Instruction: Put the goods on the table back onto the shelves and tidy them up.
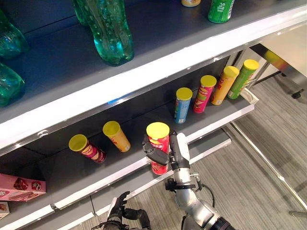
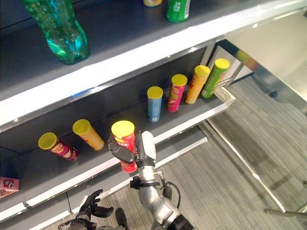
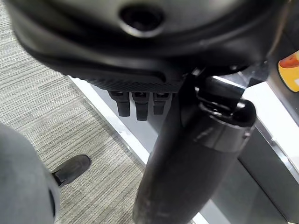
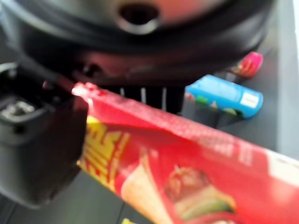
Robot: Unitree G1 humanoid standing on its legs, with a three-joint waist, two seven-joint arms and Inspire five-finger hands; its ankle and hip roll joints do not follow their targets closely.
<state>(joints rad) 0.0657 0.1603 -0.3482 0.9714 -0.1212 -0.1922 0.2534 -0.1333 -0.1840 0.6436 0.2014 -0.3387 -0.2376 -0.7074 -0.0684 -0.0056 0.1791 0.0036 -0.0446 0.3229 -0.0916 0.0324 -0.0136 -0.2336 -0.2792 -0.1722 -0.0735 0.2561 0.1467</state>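
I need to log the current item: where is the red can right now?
In the left eye view the red can is held upright in the right hand at the front edge of the lower shelf, between the orange can and the blue can.

A tall red cardboard snack tube with a yellow lid [image 1: 158,143], printed with yellow lettering and what looks like a blurred food picture, sits in the dark right hand with a white cover on its back, while the black left hand [image 1: 117,211] shows above grey striped carpet [image 1: 249,177]. On the dark grey lower shelf with a white front edge [image 1: 120,175] stand yellow-lidded tubes: maroon [image 1: 86,148], orange-yellow [image 1: 116,135], blue [image 1: 182,104], pink [image 1: 205,93], orange [image 1: 224,85] and green [image 1: 242,78]. Translucent green plastic bottles [image 1: 108,28] and a green can [image 1: 219,10] occupy the grey upper shelf [image 1: 158,33], and a pink box [image 1: 19,187] lies at far left.
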